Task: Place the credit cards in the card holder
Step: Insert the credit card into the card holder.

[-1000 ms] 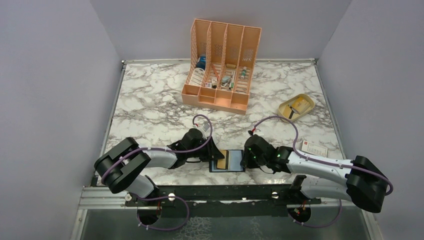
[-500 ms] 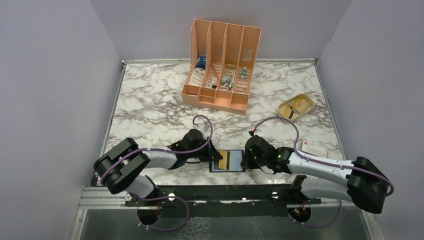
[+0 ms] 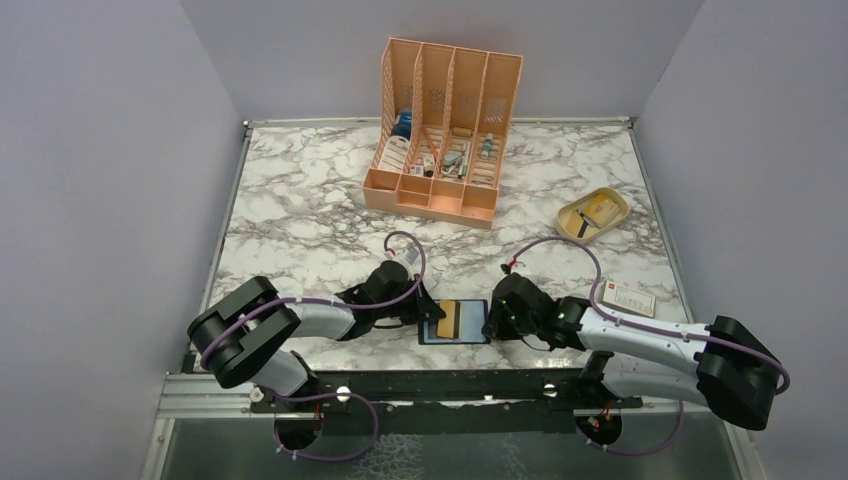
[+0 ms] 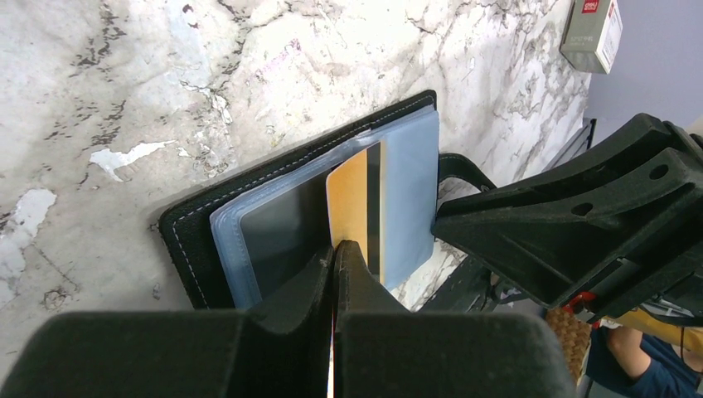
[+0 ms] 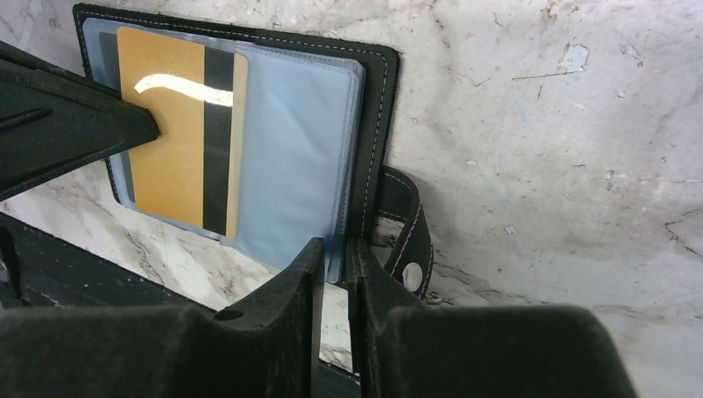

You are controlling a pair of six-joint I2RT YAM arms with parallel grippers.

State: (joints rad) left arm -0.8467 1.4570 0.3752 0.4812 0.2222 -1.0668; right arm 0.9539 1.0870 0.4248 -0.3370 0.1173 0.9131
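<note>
The near edge of the white-and-grey marbled surface [image 3: 300, 210] was partly hidden under both arms. What filled the slots of the tall orange slotted desk organizer [image 3: 445, 120] at the back was too small to make out. So was whatever lay in the beige oval dish [image 3: 622, 208] at the right.

The left arm [image 3: 300, 318] and the right arm [image 3: 640, 340] lay low and stretched inward, and their wrists met at the front middle. There the black folding card holder [image 5: 290, 149] lay open and flat, its greyish clear pockets facing up. Its snap-button strap [image 5: 406, 249] stuck out on the right arm's side.

The right end effector [image 5: 334, 245] stood narrow, its fingers on either side of the card holder's right edge beside that strap. The left end effector [image 4: 334, 247] was pressed fully together on the edge of a gold plastic card with a black stripe [image 5: 170, 149]. That gold card rested on the card holder's pockets. Whether any of it sat inside a pocket could not be told.

A whitish rectangular box with a red mark [image 3: 630, 298] lay well apart, near the right arm's forearm. The left wrist view cut it off at the frame's edge.

A second earlier the left fingers had stood somewhat apart, and by this moment they had drawn shut. The card holder and the gold card sat in the same spot.
</note>
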